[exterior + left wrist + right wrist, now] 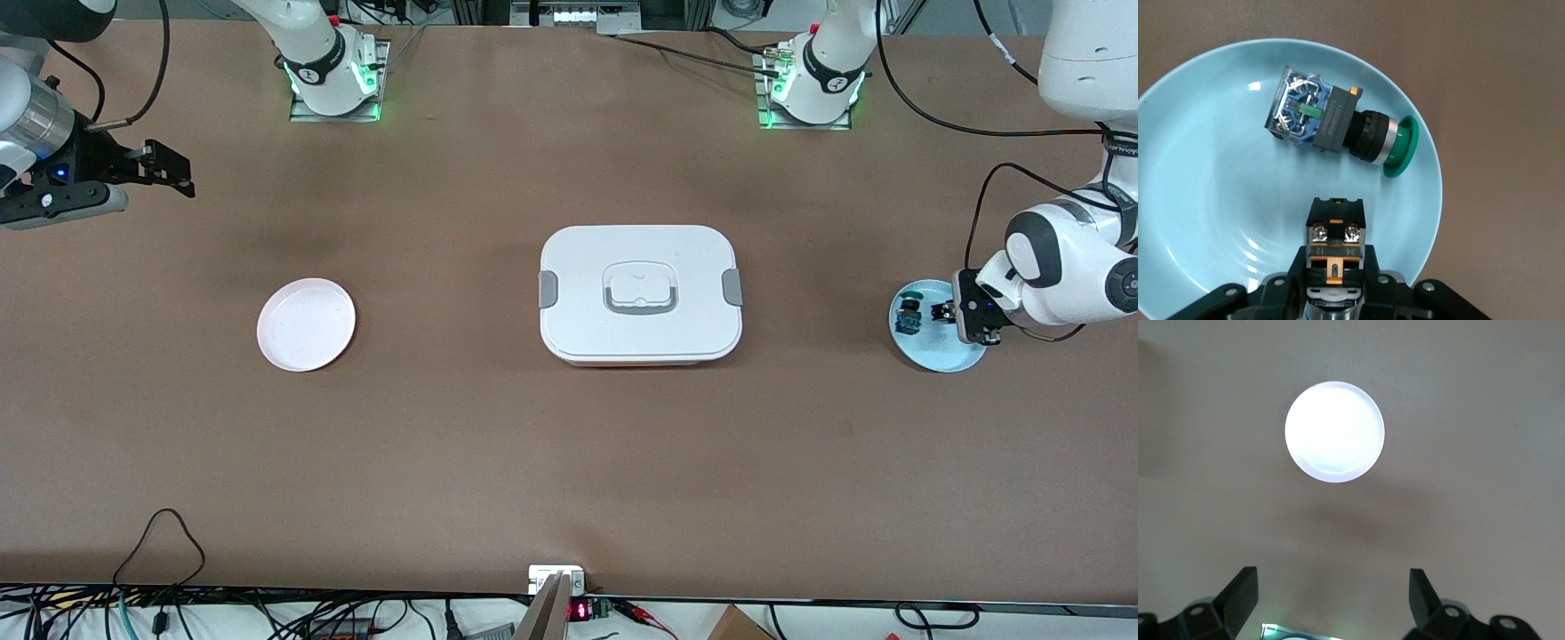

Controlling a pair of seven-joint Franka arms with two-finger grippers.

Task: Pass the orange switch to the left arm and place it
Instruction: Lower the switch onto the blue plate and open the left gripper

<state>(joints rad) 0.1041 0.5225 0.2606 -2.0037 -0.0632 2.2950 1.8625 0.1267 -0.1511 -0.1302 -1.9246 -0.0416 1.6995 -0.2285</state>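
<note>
The orange switch is a small black block with orange markings. It sits between the fingers of my left gripper, which is shut on it, low over the light blue plate. In the front view the left gripper and the orange switch are over that plate at the left arm's end of the table. My right gripper is open and empty, up in the air over the right arm's end. The white lidded box stands mid-table between the two plates.
A second switch with a green button and blue body lies on its side on the blue plate, beside the held one. An empty pale pink plate lies toward the right arm's end; it also shows in the right wrist view.
</note>
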